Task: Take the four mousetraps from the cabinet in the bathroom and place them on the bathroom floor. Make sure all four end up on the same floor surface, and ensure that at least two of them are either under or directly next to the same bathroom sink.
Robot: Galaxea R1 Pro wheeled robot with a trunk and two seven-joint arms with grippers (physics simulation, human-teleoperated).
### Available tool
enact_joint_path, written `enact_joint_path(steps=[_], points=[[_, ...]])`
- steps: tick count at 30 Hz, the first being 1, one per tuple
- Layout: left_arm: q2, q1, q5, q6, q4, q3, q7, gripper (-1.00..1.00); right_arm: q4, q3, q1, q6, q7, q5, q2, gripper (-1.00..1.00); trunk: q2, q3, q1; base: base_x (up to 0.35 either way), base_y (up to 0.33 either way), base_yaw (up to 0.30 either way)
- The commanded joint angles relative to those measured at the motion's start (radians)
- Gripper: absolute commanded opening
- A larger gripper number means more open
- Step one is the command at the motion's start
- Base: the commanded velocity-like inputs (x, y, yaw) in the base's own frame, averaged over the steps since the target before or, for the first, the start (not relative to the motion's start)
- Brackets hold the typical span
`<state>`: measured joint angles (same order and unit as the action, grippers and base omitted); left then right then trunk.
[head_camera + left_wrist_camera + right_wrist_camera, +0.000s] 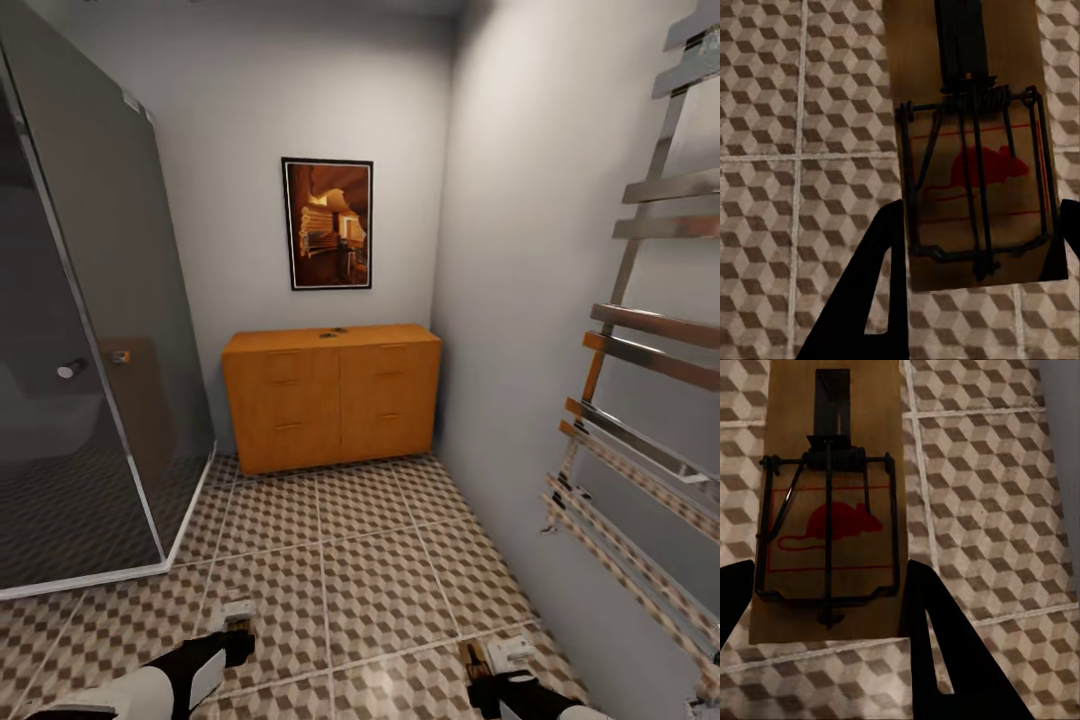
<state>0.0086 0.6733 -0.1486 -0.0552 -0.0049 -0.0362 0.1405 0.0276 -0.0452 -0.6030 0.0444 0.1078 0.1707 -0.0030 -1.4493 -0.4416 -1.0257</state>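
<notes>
One cabinet (331, 396) stands on cube-patterned bathroom floor (340, 560).

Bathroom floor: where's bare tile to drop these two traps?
The bathroom floor is bare from the cabinet down to both grippers, bordered by the shower enclosure and the towel rail wall. It is tightest under the rail. Each gripper holds a mousetrap.

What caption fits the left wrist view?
Left gripper carrying a mousetrap above the bathroom floor.

A mousetrap (975, 150) with a red mouse print sits between the black jaws, above the bathroom floor (802, 135).
</notes>
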Motion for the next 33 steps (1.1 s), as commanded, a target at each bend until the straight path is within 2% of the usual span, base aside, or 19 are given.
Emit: enact_joint_path(steps=[1,7,14,30,33], points=[[-0.005,-0.005,-0.007,-0.001,-0.001,-0.005,0.011,-1.00,0.002,-0.004,0.006,0.000,0.003,0.009,0.000,-1.00,-0.001,-0.001,0.001,-0.344,-0.082,0.000],[-0.016,-0.062,-0.007,0.045,0.000,-0.005,0.030,-1.00,0.004,-0.005,0.035,-0.032,0.007,0.000,-0.006,-1.00,-0.001,-0.001,0.001,-0.344,-0.082,0.000],[-0.020,-0.094,-0.005,0.086,0.000,-0.006,0.031,-1.00,0.006,-0.005,0.037,-0.045,0.011,-0.002,-0.006,-1.00,-0.001,-0.001,0.001,-0.344,-0.082,0.000],[-0.028,-0.123,0.000,0.094,0.000,-0.007,0.030,-1.00,0.006,-0.005,0.057,-0.034,0.002,-0.002,-0.002,-1.00,-0.001,-0.001,0.001,-0.343,-0.031,0.000],[-0.034,-0.124,0.000,0.096,0.000,-0.007,0.030,-1.00,0.006,-0.005,0.057,-0.034,0.001,-0.002,-0.001,-1.00,-0.001,-0.001,0.001,-0.140,0.014,0.000]])
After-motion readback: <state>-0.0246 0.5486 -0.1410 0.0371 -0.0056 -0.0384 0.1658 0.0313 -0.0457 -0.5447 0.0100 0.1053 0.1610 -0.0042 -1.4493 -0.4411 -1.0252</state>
